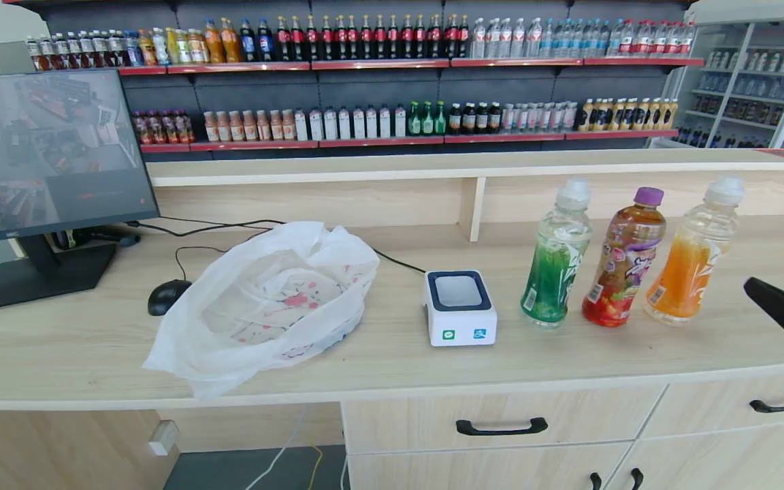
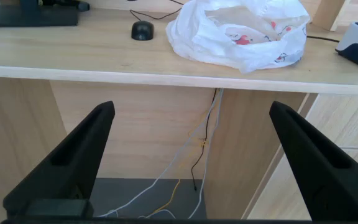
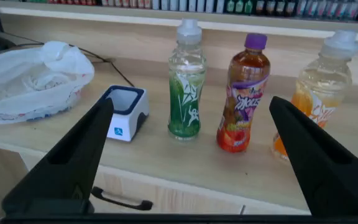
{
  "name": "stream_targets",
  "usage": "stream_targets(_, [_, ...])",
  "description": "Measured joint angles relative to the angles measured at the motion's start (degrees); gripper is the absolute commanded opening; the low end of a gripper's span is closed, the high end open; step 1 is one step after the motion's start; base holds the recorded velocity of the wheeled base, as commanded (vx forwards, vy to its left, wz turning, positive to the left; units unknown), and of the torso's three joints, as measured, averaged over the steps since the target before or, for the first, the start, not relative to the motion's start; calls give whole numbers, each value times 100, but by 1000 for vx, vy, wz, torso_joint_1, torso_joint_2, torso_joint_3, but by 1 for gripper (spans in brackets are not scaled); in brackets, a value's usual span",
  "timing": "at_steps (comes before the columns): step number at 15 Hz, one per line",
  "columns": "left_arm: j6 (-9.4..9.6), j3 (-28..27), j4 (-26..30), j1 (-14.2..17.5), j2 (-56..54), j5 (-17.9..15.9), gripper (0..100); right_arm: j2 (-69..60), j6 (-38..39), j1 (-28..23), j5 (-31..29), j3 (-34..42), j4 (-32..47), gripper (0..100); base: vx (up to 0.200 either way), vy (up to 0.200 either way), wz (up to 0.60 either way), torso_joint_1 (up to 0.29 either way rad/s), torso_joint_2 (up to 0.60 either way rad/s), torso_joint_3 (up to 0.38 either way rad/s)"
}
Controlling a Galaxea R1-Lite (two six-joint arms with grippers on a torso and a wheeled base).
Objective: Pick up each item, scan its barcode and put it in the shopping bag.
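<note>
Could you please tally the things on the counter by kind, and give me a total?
Bottles: 3 (green bottle, purple-capped bottle, orange bottle)
Scanner: 1
Shopping bag: 1
Mouse: 1
Monitor: 1
Total: 7

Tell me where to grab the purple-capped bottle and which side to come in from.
Grip the purple-capped bottle at its narrow shoulder just below the cap, coming from the front, the robot's side. It stands upright between the green bottle and the orange bottle; the gaps are probably widest up there.
</note>
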Motion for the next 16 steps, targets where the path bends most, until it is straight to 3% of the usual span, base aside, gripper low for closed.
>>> stream_targets(3, [0,0,2,0,0,0,100,1481,11,325,4,435,-2662,100,0,0,0,0,0,0])
stream_targets(5, [0,0,0,0,0,0,100,2313,24,544,4,614,-3802,100,0,0,0,0,0,0])
stream_targets(9, [0,0,0,0,0,0,100,3195,9,824,-24,596,-4070,100,0,0,0,0,0,0])
stream_targets(16, [0,0,2,0,0,0,100,4003,245,775,-7,356,-4192,100,0,0,0,0,0,0])
